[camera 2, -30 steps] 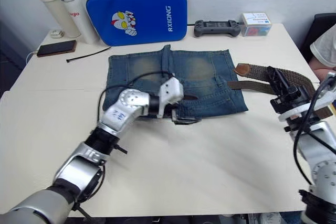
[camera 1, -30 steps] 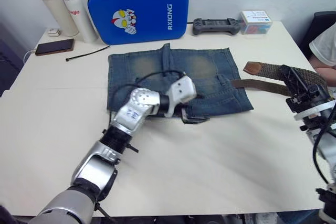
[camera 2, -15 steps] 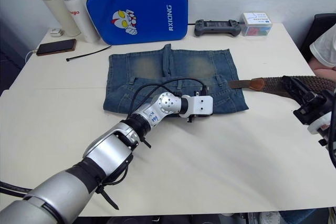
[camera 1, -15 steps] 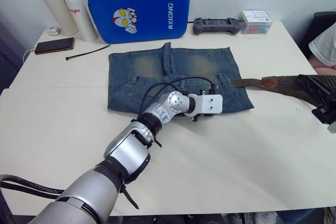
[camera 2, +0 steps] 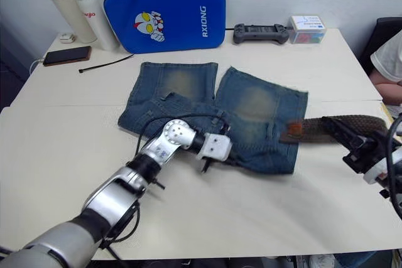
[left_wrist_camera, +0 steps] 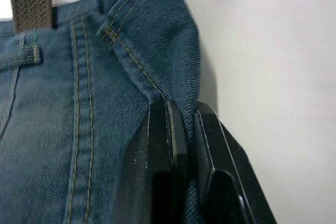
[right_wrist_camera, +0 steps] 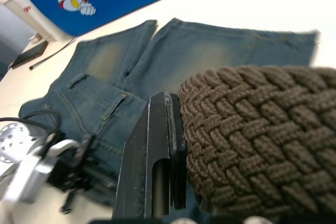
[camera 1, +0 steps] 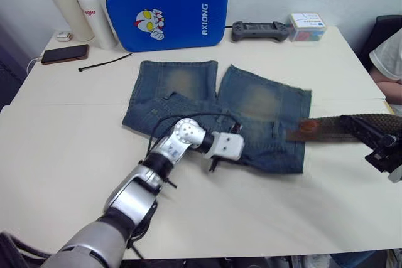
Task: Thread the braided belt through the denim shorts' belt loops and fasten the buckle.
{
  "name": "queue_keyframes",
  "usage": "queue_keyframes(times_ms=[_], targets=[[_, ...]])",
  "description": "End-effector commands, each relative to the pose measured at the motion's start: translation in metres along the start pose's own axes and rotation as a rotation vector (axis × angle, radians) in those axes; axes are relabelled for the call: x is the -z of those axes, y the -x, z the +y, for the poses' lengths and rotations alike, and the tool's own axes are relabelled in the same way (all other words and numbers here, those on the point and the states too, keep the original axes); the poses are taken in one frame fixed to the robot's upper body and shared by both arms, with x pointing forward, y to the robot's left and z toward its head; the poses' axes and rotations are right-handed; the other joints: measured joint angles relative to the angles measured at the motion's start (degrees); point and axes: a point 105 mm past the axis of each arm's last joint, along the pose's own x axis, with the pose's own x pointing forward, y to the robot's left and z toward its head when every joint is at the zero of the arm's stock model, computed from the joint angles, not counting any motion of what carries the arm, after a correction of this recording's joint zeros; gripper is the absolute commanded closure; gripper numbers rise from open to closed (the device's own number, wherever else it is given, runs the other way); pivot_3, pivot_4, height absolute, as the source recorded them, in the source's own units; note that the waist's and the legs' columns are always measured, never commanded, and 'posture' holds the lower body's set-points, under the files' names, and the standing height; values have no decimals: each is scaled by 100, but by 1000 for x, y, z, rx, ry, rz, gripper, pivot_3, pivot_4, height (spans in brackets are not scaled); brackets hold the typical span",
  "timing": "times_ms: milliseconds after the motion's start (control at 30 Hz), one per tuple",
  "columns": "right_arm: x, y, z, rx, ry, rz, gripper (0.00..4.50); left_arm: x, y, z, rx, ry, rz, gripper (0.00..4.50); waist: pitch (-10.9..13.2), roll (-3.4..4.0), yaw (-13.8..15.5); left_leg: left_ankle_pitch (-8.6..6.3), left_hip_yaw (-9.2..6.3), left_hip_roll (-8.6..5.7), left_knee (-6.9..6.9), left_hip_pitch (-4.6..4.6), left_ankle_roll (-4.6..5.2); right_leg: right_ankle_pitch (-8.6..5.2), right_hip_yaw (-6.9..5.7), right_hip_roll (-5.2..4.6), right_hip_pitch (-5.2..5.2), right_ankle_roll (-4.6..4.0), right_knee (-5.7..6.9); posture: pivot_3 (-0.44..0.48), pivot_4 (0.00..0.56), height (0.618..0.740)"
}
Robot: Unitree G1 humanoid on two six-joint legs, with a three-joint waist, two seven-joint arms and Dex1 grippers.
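Note:
The denim shorts [camera 1: 257, 101] lie on the white table [camera 1: 282, 205] with both legs fanned toward the back and the waistband nearest me. My left gripper [camera 1: 212, 162] is shut on a fold at the waistband's edge; in the left wrist view its fingers [left_wrist_camera: 160, 145] pinch the denim, with a belt loop [left_wrist_camera: 23, 56] beside them. The braided belt [camera 1: 323, 128] runs from the shorts' right side across the table, and my right gripper [camera 1: 352, 123] is shut on it; the weave [right_wrist_camera: 252, 129] shows against its finger. The buckle is out of view.
Along the back edge stand two bottles [camera 1: 69, 10], a blue case [camera 1: 166, 9], a game controller [camera 1: 259, 29] and a small box [camera 1: 306, 26]. A phone [camera 1: 65, 54] and a black cable tie [camera 1: 103, 63] lie at the back left. A person's sleeve [camera 1: 386, 54] shows at the right edge.
My left gripper has shut on the waistband and drawn it nearer, so the shorts have swung and their legs have spread. The belt's brown end has moved nearer along with them.

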Motion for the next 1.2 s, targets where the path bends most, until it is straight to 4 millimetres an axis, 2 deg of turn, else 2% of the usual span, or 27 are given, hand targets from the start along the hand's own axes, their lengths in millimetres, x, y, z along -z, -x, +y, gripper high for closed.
queue_keyframes(times_ms=[33, 133, 233, 367, 433, 467, 567, 767, 933, 1200], targets=[[-1, -2, 9, -53, -34, -10, 4500, -10, 9, -29, 93, 43, -4, 4406, -4, 5, -20, 0, -2, 0, 0, 2, 0, 0, 0, -1, 1, 0, 0, 0, 150, 740], [4, -3, 14, -59, -69, -11, 4500, -11, 17, -45, 105, 102, 7, 4406, -4, 6, -53, 0, -6, 1, 2, 2, 0, 0, -1, -2, 3, 0, 0, 0, 150, 740], [12, -2, 18, -46, -112, -8, 4500, -7, 16, -41, 28, 159, 12, 4406, -4, 5, -31, 0, -14, 0, 5, 2, 0, 0, -8, -3, 9, 0, -3, 0, 150, 740], [23, 4, 22, 5, -198, -16, 4500, -14, 18, -38, 29, 257, -30, 2707, -5, 5, -21, -4, -14, -1, 9, 1, 7, 0, -8, -4, 11, 1, -4, 0, 150, 740], [32, 11, 25, 38, -242, -18, 4500, -23, 29, -38, 49, 321, -84, 1918, -5, 5, -33, -4, -14, -1, 9, 0, 6, 0, -8, -3, 11, 1, -1, 0, 150, 740], [35, 13, 25, 49, -255, -22, 4500, -27, 34, -39, 57, 341, -100, 1354, -5, 5, -54, -4, -14, -1, 9, -1, 6, 0, -8, -3, 9, 1, 0, 0, 150, 740], [47, 17, 27, 99, -345, -42, 4500, -37, 60, -34, 57, 394, -139, 153, -5, 5, -96, -3, -15, 0, 8, 1, 5, 0, -7, -3, 10, 1, 2, 0, 150, 740], [75, 9, 18, 199, -476, -28, 4500, -34, 78, -19, -8, 344, -47, 50, -8, 8, -115, -2, -12, -1, 8, 10, 2, -1, -2, -3, 9, -1, -1, 0, 150, 740], [88, -1, 10, 241, -526, -33, 4500, -44, 81, -12, -50, 323, -74, 50, -8, 7, -112, 0, -12, -2, 8, 7, -1, -1, -2, -3, 6, -1, -2, 0, 150, 740], [100, -7, 4, 266, -517, -4, 4500, -42, 89, -8, -121, 319, -49, 50, -8, 8, -108, 0, -12, -2, 8, 6, -2, -1, -2, -3, 4, -1, 0, 0, 150, 740]])
